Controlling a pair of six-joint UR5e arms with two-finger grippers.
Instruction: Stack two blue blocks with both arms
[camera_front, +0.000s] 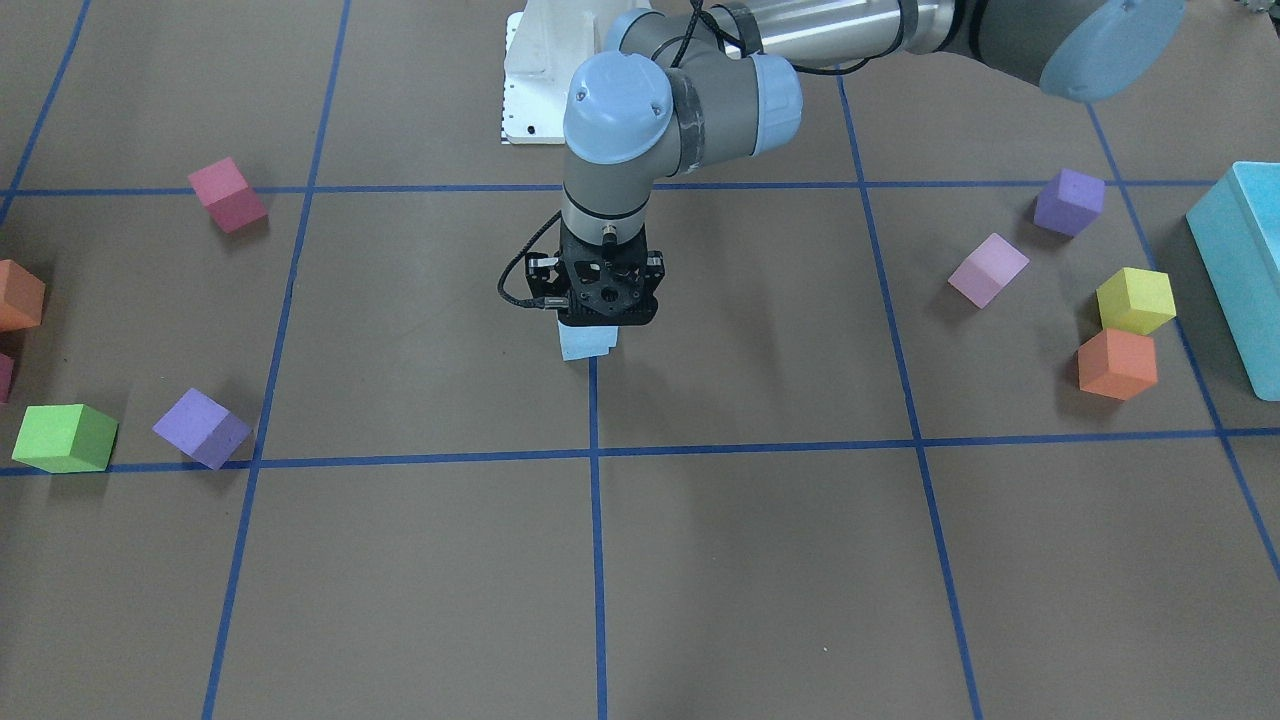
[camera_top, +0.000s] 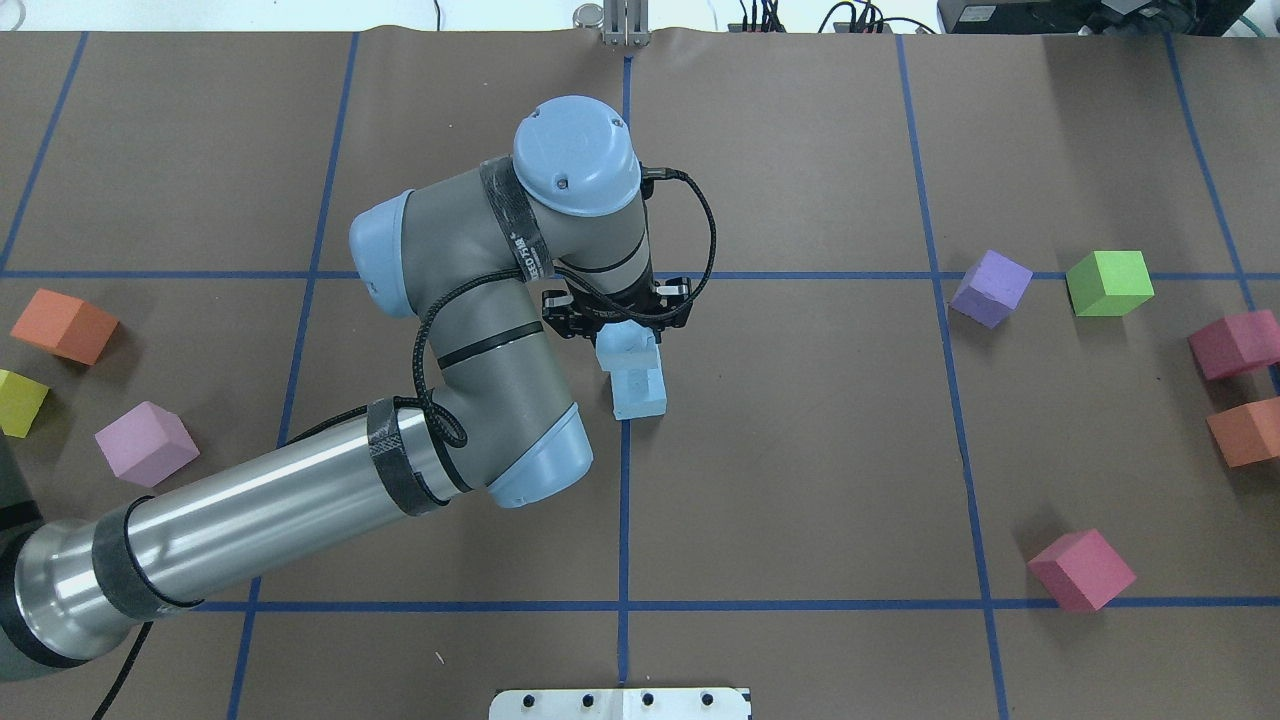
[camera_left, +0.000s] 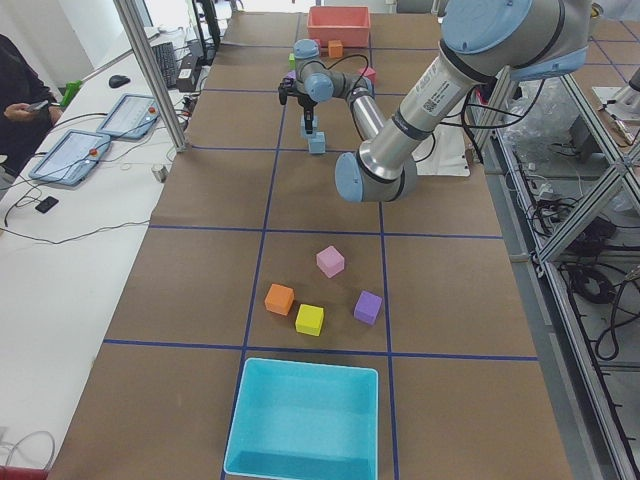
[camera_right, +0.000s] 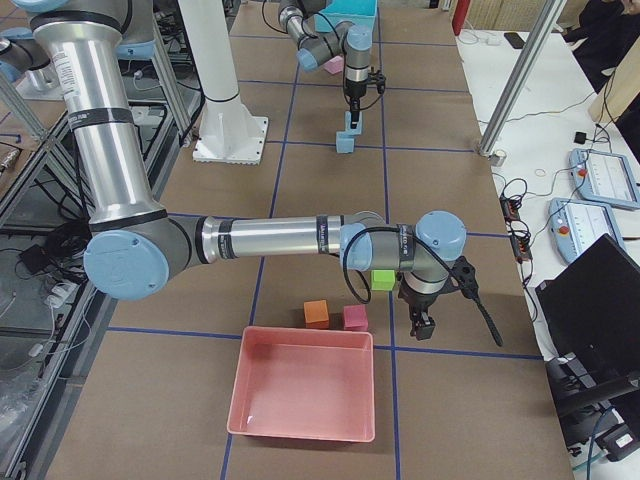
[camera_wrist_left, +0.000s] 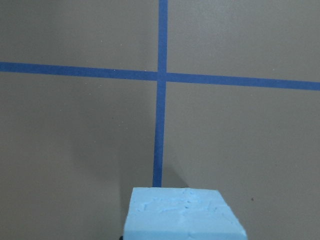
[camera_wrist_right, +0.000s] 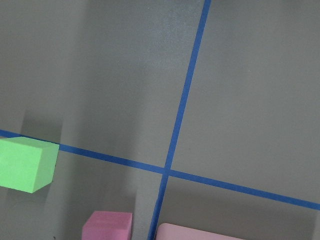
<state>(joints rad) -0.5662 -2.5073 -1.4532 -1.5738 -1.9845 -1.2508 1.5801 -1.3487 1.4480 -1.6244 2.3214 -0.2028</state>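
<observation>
Blue block near tape cross

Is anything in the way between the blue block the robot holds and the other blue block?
No, nothing visible. The left gripper holds the upper blue block just above the lower blue block; the other cubes lie far aside.

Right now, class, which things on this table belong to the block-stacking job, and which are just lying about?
Job: upper blue block, lower blue block, left arm.
Lying about: green cube, yellow cube, magenta cube, lilac cube, turquoise box, salmon bin.
</observation>
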